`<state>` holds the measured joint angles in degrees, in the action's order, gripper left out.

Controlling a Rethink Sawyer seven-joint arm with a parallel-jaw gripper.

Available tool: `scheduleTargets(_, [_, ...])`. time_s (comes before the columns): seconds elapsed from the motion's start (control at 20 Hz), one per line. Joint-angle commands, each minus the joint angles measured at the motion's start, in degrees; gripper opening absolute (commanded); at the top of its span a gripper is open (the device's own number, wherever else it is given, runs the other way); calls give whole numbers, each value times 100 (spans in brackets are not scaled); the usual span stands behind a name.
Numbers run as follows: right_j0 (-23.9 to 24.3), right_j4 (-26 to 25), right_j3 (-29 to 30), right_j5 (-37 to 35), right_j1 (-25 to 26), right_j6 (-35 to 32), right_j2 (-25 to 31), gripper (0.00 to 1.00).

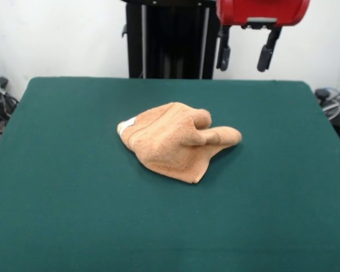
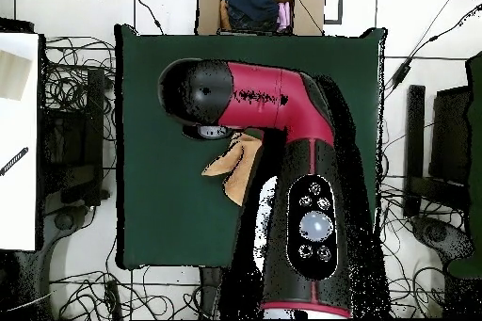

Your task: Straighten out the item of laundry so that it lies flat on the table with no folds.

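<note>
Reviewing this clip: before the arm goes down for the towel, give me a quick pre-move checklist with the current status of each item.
1. Gripper open and empty: ok; its two fingers hang apart, nothing between them.
2. Gripper clear of the towel: ok; in the front view it hangs high above the table's far edge.
3. Towel flat, no folds: not ok; it is bunched, with a rolled lump on one side.
4. Towel fully on the table: ok; green cloth shows all around it.
5. A graspable corner in sight: ok; the corner with the white label is exposed.
6. Overhead view of the towel: not ok; the arm hides most of it.
</note>
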<state>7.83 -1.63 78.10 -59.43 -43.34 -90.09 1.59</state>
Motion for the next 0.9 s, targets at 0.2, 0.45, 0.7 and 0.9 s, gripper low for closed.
scheduleTargets(0.2, [18, -390, -116, -905, 62, -91, 141, 100])
scheduleTargets(0.45, [122, -355, 63, -574, 207, -8, 219, 100])
scheduleTargets(0.7, [116, -352, 141, -366, 281, -72, 218, 100])
scheduleTargets(0.9, [134, -369, 115, -236, 408, -99, 212, 100])
